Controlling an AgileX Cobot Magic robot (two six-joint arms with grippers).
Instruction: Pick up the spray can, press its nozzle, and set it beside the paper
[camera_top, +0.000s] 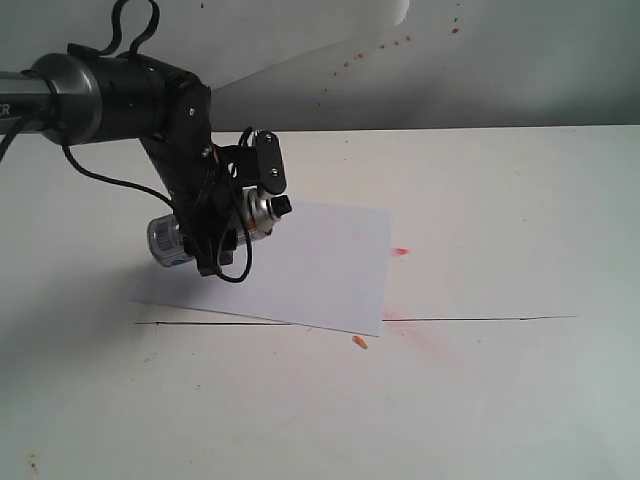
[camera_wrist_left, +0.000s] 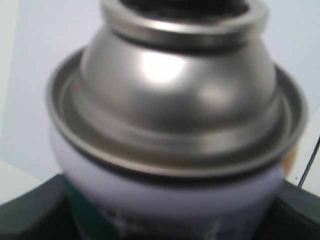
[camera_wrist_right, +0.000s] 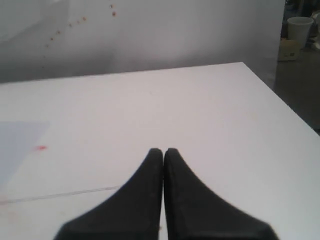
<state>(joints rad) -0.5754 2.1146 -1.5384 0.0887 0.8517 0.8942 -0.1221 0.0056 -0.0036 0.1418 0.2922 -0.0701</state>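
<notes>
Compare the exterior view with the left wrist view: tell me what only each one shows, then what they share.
Only the exterior view: the whole left gripper, the black nozzle, the paper in full outline, and a red stain and an orange speck on the table. Only the left wrist view: close detail of the spray can, with its domed shoulder, rolled rim and green label print. Both: the spray can clamped between the gripper's black fingers.
</notes>
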